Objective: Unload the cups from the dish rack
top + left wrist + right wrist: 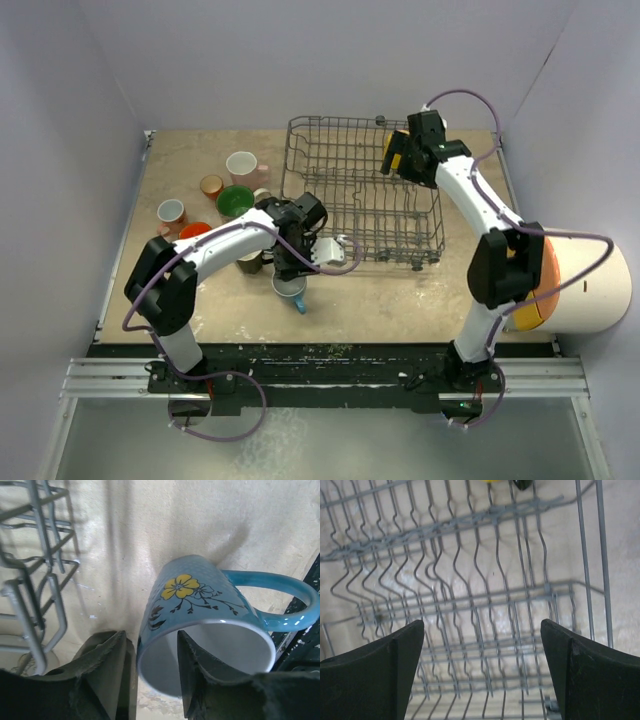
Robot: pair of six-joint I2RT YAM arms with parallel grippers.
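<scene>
Open around a blue mug's rim, the left end effector (152, 680) has one finger (200, 680) inside the white interior and the other finger (107, 675) outside, clear of the outer wall. The mug has a yellow flower painted on it, and its handle points to the right in the left wrist view. From above, the mug (290, 290) sits under the end effector over the table (400, 300), just in front of the dish rack's near left corner. Whether it touches the table cannot be told.

The dish rack (360, 190) stands in the middle of the table. The right end effector (480, 675) hovers over its far right part with its fingers spread wide and only bare grey wire beneath them. A yellow object (390, 152) shows beside that end effector at the rack's far right, mostly hidden.

Left of the rack, mugs stand grouped on the table:
- a far pink mug (243, 168)
- a far orange mug (211, 185)
- a white mug with green inside (235, 202)
- a near pink mug (171, 212)
- a near orange mug (195, 230)
- a black mug (250, 262), partly under the left arm

A large white cylinder (590, 290) lies at the right edge.
</scene>
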